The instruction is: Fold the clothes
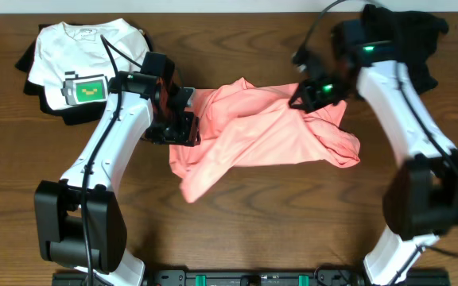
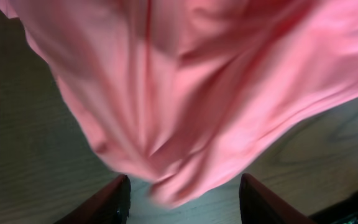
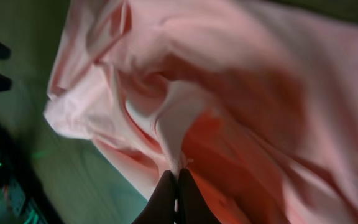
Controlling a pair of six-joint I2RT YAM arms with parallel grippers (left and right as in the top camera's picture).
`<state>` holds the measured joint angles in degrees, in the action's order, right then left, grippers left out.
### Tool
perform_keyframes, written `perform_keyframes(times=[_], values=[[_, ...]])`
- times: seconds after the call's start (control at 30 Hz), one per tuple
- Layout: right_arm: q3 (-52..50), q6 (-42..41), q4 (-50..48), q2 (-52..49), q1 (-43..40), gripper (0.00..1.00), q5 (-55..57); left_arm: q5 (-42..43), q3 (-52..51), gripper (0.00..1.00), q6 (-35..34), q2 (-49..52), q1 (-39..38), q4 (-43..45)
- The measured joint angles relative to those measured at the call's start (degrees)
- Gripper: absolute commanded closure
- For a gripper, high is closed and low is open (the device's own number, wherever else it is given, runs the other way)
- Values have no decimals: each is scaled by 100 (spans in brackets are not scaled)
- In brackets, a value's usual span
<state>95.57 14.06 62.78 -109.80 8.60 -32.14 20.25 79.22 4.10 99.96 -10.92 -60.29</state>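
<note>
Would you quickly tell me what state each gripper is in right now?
Left gripper: open, with the pink T-shirt between its spread fingers.
Right gripper: shut on a fold of the pink T-shirt.

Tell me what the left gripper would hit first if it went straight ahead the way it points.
The pink T-shirt: its bunched edge lies right ahead of the open left gripper, though depth is unclear.

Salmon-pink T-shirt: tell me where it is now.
In the overhead view the salmon-pink T-shirt lies crumpled in the centre, between the left pincer and the right pincer, which pinches it.
</note>
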Motion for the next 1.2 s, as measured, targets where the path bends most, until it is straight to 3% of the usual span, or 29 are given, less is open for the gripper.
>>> perform_keyframes(times=[0.53, 0.8, 1.2], values=[[46, -7, 85, 409, -415, 99, 638, 1021, -15, 44, 48, 0, -170, -1283], [46, -7, 63, 409, -415, 99, 651, 1290, -669, 44, 37, -11, -1021, -326], [46, -17, 103, 409, -415, 99, 649, 483, -1628, 40, 79, -11, -1025, 1005]])
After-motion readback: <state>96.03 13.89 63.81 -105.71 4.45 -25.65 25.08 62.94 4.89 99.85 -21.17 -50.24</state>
